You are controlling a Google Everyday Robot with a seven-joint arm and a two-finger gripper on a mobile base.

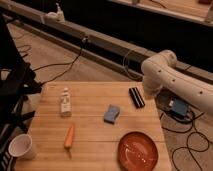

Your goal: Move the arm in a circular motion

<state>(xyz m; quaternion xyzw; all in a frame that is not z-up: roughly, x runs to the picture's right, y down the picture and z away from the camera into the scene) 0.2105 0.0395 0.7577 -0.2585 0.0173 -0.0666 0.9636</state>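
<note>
White arm (167, 80) bends beside the right edge of the tabletop (92, 96); its closed hand is in view.
Keep the circle smooth, clear of the black bar (136, 97).

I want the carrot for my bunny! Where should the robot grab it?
Grip the carrot at its middle, from straight above, closing across its width: it lies flat on the table, long and thin. The gripper is in view, at the arm's lower end on the right, shut.
</note>
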